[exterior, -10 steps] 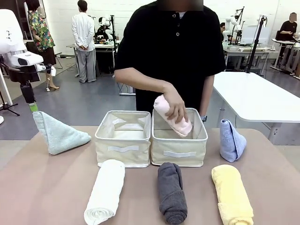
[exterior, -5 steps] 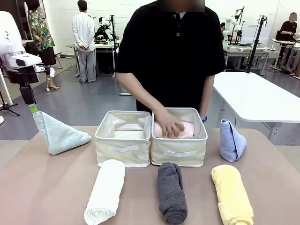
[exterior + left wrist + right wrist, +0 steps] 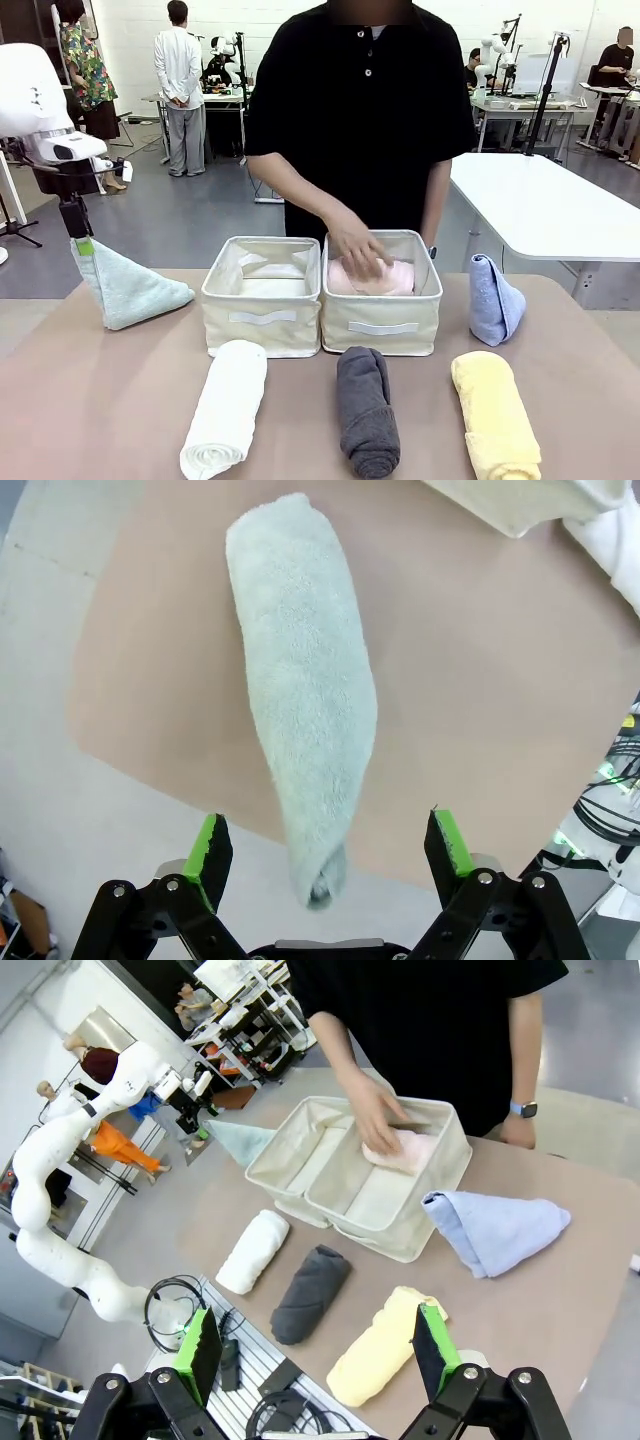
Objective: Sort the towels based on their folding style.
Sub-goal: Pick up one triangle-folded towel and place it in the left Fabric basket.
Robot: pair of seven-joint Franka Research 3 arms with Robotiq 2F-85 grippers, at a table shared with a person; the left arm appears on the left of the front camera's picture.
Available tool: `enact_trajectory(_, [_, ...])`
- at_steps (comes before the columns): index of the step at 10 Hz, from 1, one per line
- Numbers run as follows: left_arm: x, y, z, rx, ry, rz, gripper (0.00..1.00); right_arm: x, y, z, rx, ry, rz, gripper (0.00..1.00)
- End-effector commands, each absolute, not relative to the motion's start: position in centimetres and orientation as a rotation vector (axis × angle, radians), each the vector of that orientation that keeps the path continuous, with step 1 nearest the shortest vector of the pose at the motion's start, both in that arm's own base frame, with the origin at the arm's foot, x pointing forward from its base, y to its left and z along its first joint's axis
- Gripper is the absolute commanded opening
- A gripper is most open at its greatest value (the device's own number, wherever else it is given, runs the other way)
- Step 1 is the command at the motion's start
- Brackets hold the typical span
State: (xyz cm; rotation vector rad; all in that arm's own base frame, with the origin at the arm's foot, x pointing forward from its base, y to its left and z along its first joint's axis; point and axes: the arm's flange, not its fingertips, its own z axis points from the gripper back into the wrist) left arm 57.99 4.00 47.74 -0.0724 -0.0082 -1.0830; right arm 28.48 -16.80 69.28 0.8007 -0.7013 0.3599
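Person's hand [image 3: 358, 250] covers pink towel [image 3: 400, 279] in right bin [image 3: 382, 326], seemingly touching.

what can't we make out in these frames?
- Pink towel: front view, mostly under the person's hand and behind the right bin wall; fold unreadable.
- Yellow towel: front view, near end cut by the bottom edge.
- Left gripper: left wrist view, open astride the mint towel tip; contact unclear.

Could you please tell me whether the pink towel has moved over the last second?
Yes: the pink towel came down from above the right bin and now lies inside it, under the person's hand.
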Motion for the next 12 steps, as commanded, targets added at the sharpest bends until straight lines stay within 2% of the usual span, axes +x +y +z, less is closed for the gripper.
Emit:
enact_trajectory(1, [58.9, 4.2, 45.8, 0.001, 0.029, -1.082, 1.00, 28.6, -16.8, 69.4, 0.824, -0.720, 0.370, 1.00])
enact_trajectory(4, [59.3, 4.3, 43.7, 0.011, 0.061, -1.102, 1.00, 28.6, -16.8, 69.4, 0.824, -0.720, 0.370, 1.00])
enact_trajectory(5, [59.3, 4.3, 43.9, 0.006, 0.059, -1.095, 0.45, 28.6, -16.8, 69.4, 0.824, -0.720, 0.370, 1.00])
enact_trajectory(6, [59.4, 4.5, 44.2, 0.002, 0.056, -1.091, 0.44, 28.6, -16.8, 69.4, 0.824, -0.720, 0.370, 1.00])
enact_trajectory(7, [59.4, 4.6, 44.4, 0.001, 0.056, -1.087, 0.00, 28.6, -16.8, 69.4, 0.824, -0.720, 0.370, 1.00])
enact_trajectory(9, [59.5, 4.5, 44.5, -0.002, 0.061, -1.082, 0.00, 28.6, -16.8, 69.4, 0.824, -0.720, 0.370, 1.00])
enact_trajectory(10, [59.6, 4.5, 44.5, -0.001, 0.063, -1.080, 0.18, 28.6, -16.8, 69.4, 0.824, -0.720, 0.370, 1.00])
enact_trajectory(12, [59.7, 4.5, 44.6, -0.018, 0.068, -1.078, 0.00, 28.6, -16.8, 69.4, 0.824, -0.720, 0.370, 1.00])
